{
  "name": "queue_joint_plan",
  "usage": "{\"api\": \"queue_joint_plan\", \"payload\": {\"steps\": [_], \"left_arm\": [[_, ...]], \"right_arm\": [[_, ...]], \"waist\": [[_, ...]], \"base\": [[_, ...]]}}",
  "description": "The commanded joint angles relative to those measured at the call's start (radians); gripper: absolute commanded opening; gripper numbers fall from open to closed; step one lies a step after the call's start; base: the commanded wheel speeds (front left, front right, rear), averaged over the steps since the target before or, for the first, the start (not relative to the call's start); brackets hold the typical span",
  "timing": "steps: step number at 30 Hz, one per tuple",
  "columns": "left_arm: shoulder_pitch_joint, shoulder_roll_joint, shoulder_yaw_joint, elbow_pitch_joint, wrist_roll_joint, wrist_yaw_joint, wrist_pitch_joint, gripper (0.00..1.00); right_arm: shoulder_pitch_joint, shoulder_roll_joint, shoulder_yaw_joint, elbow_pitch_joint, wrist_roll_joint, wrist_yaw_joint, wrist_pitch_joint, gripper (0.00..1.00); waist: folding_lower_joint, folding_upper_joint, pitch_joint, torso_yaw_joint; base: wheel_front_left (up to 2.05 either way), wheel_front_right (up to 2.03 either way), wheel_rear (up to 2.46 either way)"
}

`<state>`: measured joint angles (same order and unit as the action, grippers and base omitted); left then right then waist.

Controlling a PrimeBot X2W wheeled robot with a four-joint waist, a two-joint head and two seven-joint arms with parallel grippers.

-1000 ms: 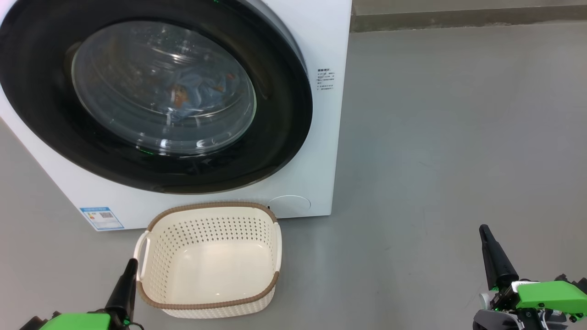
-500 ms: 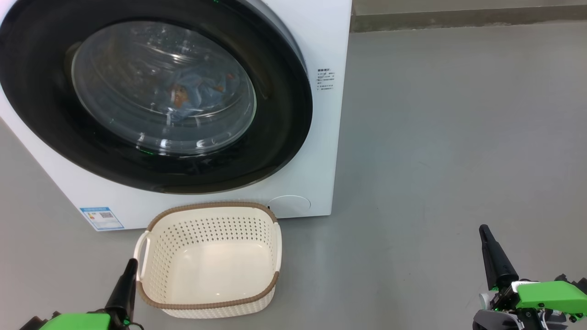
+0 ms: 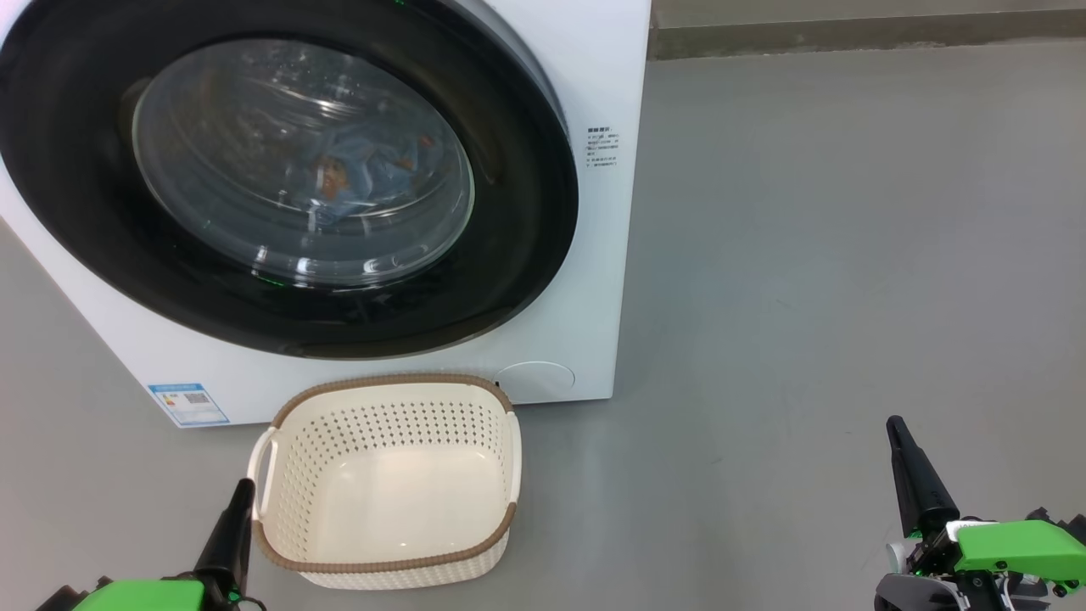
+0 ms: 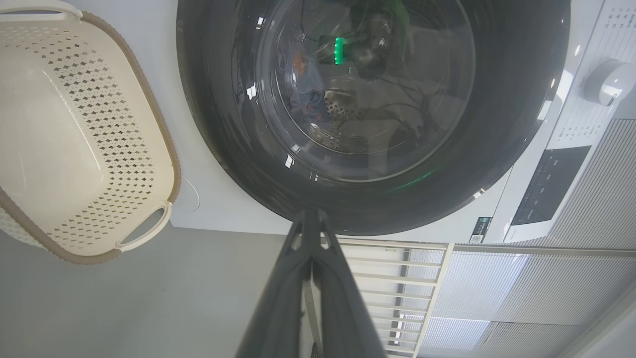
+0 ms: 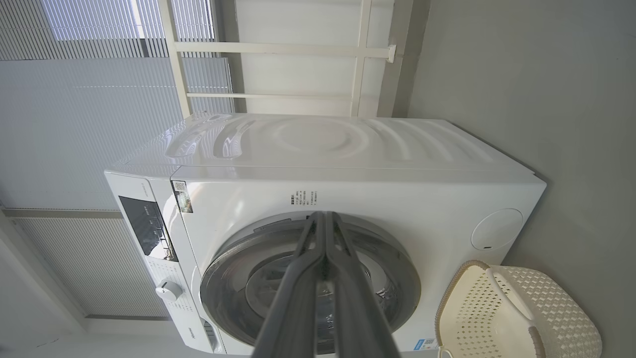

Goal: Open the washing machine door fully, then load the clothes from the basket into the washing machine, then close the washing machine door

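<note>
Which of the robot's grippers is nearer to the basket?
Left. The left gripper is close beside the basket, at its left; the right gripper is far to its right.

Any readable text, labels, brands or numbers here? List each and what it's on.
Nothing here is legible as words or numbers.
On the washing machine front, lower corner, the blue label: a code square, print too small to read.
Beside the washing machine door, the printed block: too small.
On the control panel: markings blurred.
The sticker next to that panel: too small.
</note>
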<state>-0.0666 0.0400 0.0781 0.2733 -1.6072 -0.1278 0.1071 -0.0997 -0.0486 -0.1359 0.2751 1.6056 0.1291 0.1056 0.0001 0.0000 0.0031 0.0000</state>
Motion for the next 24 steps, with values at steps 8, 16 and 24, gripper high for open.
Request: {"api": "queue_joint_plan", "payload": {"steps": [8, 16, 24], "left_arm": [[-0.041, 0.011, 0.036, -0.028, -0.002, -0.003, 0.006, 0.00], [-0.041, 0.011, 0.036, -0.028, -0.001, -0.003, 0.006, 0.00], [-0.041, 0.011, 0.036, -0.028, -0.001, -0.003, 0.006, 0.00]], "right_arm": [[-0.008, -0.002, 0.022, -0.030, 0.003, 0.002, 0.008, 0.00], [-0.008, -0.002, 0.022, -0.030, 0.003, 0.002, 0.008, 0.00], [-0.008, -0.002, 0.021, -0.030, 0.002, 0.002, 0.008, 0.00]], "waist": [[0.0000, 0.0000, 0.000, 0.000], [0.0000, 0.0000, 0.000, 0.000], [0.0000, 0.0000, 0.000, 0.000]], "base": [[0.00, 0.00, 0.00], [0.00, 0.00, 0.00], [0.00, 0.00, 0.00]]}}
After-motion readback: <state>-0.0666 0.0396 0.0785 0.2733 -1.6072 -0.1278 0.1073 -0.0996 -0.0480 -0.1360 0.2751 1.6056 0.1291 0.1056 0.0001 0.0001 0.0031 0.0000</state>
